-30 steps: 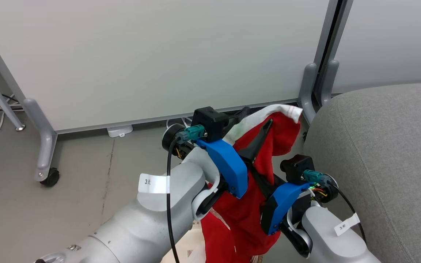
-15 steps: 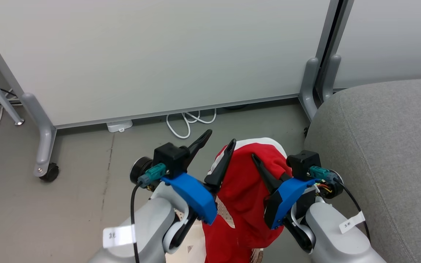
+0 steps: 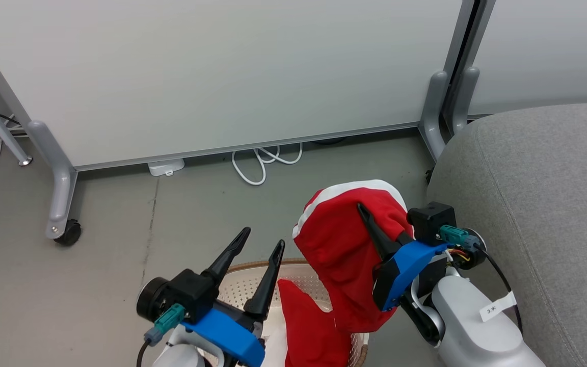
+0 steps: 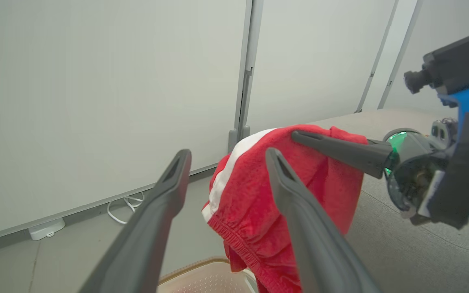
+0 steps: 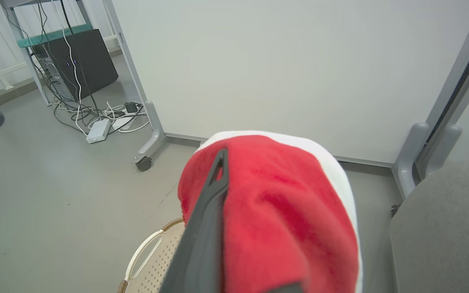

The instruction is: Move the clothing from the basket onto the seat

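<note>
Red cloth aloft: the red garment [image 3: 342, 239] with white trim hangs from your right gripper [image 3: 370, 224]. It is raised above the basket [image 3: 240, 293] and sits just beside the rounded corner of the sofa seat [image 3: 543, 204] — not on it.
Right jaws: clamped on the red garment. One dark finger lies along the top of the cloth and the other is buried under it.
Left jaws: your left gripper [image 3: 262, 239] is spread wide and empty. In the head view it crosses the basket's left part, apart from the cloth.
Basket: cream, perforated and brown-rimmed, it stands on the grey floor [image 3: 95, 285] below both grippers. Red cloth trails down into it — you cannot tell whether that lower fold is the same garment or a second one.
Sofa seat: grey fabric with a stitched seam, close to the right of your right wrist.
In the way: the seat's rounded corner lies between the hanging cloth and the seat's flat top.
Behind: a white partition panel [image 3: 222, 76] stands on grey legs. One leg [image 3: 433, 112] is close to the seat's corner, and another far to the left carries a black caster [image 3: 67, 234].
Floor clutter: a looped white cable [image 3: 260, 163] and a small white box [image 3: 166, 166] lie at the panel's foot, well beyond the basket.
Beyond the caster leg: a black computer tower [image 5: 79, 61], tangled cables [image 5: 75, 110] and a white power strip [image 5: 98, 130], well apart from the basket.
</note>
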Controlling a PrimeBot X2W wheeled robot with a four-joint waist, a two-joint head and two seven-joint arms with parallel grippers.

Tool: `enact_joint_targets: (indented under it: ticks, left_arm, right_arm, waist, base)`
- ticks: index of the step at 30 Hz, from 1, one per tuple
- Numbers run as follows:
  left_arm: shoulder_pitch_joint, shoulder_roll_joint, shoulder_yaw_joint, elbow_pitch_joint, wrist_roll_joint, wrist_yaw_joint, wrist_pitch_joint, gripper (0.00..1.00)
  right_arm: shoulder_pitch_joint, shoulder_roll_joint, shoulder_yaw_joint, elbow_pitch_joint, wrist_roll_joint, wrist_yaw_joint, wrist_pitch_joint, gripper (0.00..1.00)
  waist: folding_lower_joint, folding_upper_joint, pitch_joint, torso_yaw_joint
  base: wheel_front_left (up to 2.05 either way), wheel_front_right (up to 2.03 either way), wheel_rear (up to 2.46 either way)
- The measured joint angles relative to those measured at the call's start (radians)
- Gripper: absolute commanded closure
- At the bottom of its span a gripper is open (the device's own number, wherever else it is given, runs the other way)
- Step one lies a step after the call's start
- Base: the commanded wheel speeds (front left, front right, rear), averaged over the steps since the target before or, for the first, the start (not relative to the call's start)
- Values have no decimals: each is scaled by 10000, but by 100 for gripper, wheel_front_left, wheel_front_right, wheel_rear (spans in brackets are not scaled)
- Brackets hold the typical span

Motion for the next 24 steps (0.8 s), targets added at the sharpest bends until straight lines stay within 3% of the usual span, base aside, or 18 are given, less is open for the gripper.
enact_joint_targets:
  ticks: [10,17,24]
  left_arm:
    - [1042,-226,888,-337,809,-92,0,0]
    - [1141,-282,884,-491,851,-105,-2,0]
    - [1174,-270,830,-596,644,-107,-2,0]
  right_arm:
    - [227,0,-276,-299,-127,2,82,100]
    - [360,0,-359,-412,-184,2,128,100]
    - [365,0,-353,-560,-255,0,173,100]
  waist:
    - [0,0,4,15]
    - [0,0,4,-107]
    - [0,0,31,-656]
  base:
    - [0,0,0]
    - [0,0,0]
    - [0,0,0]
